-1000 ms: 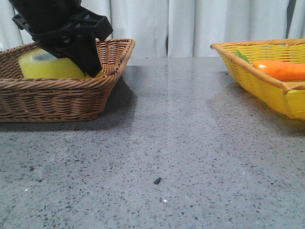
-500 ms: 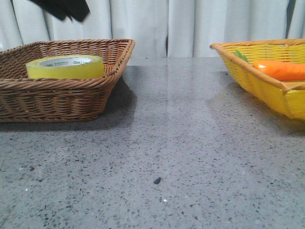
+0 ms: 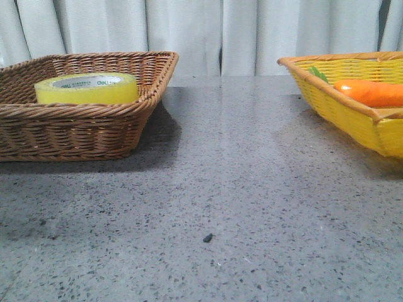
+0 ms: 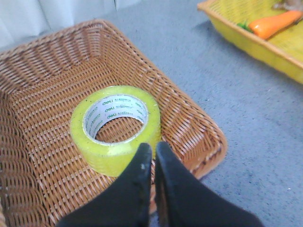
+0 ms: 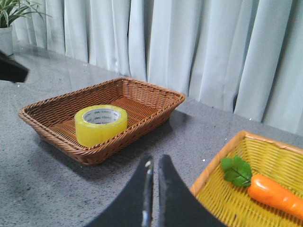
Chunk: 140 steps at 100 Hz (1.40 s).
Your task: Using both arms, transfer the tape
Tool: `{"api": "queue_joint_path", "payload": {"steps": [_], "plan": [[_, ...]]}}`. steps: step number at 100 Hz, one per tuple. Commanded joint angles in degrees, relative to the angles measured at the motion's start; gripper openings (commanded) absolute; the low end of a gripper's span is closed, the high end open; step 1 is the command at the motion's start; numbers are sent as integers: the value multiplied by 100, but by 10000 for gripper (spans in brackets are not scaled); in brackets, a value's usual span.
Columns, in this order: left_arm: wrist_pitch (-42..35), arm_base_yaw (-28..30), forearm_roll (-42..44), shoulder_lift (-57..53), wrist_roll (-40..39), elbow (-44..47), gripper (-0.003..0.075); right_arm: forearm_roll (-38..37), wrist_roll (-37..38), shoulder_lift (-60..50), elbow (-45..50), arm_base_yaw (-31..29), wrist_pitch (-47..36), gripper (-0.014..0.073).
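Note:
The yellow tape roll (image 3: 86, 88) lies flat in the brown wicker basket (image 3: 75, 129) at the left of the table. It also shows in the left wrist view (image 4: 115, 126) and the right wrist view (image 5: 101, 124). My left gripper (image 4: 153, 150) is shut and empty, raised above the basket's near corner, clear of the tape. My right gripper (image 5: 154, 163) is shut and empty, high over the table between the two baskets. Neither gripper shows in the front view.
A yellow wicker basket (image 3: 352, 104) at the right holds an orange carrot (image 3: 370, 92) with green leaves. It also shows in the right wrist view (image 5: 222, 189). A small dark speck (image 3: 207, 238) lies on the grey table. White curtains hang behind.
My left arm has lifted up and away from the brown basket and out of the front view. The tape stays lying in the basket.

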Motion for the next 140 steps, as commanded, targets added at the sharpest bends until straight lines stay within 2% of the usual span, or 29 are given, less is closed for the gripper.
{"api": "queue_joint_path", "payload": {"steps": [1, 28, 41, 58, 128, 140], "plan": [[-807, 16, -133, -661, -55, 332, -21, -269, -34, -166, 99, -33, -728, -74], [-1869, 16, -133, -2684, -55, 1915, -21, -518, -34, -684, 1001, -33, -1411, -74], [-1977, 16, -133, -3401, -55, 2478, -21, -518, -34, -804, 1374, -33, -1864, -74], [-1977, 16, -342, -4072, -64, 2975, -21, -567, -34, -804, 1671, -33, -1871, -74], [-1960, 16, -444, -4163, -64, 3397, -21, -568, -34, -804, 1697, -33, -1800, -74], [-2139, 146, -320, -4178, -215, 3517, -21, -568, -34, -804, 1697, -33, -1800, -74]]}}
